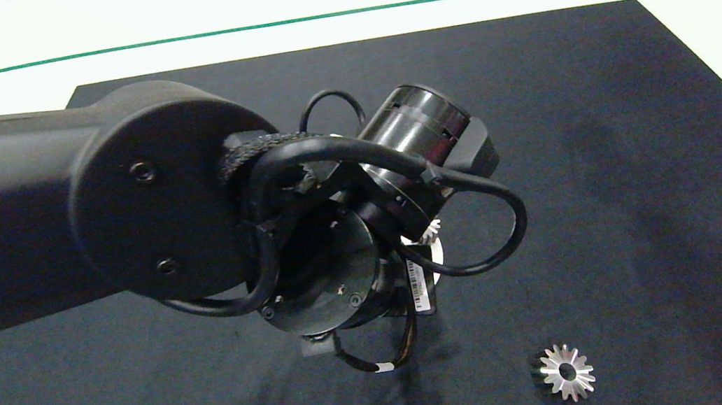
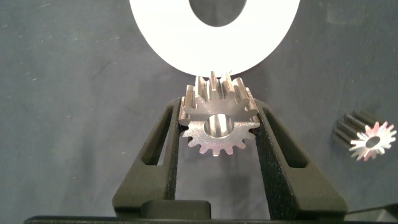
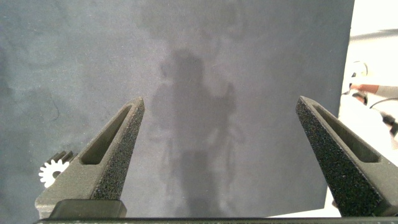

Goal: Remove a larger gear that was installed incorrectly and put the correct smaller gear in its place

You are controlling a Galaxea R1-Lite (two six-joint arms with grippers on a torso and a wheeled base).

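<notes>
Left gripper (image 2: pixel 219 127) is clamped on the larger gear (image 2: pixel 217 118), held flat just beside the white ring plate (image 2: pixel 214 37), bore axis roughly upright, I think. Pads catch only tooth tips, so it may twist or drop. Smaller gear (image 1: pixel 567 372) lies flat on the mat (image 1: pixel 609 160); right gripper (image 3: pixel 221 162) gapes idle.

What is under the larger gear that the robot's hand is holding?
Under the larger gear, clamped in the left hand, lies the dark mat, with a white ring just beyond it. Whatever sits directly beneath the gear is covered.
</notes>
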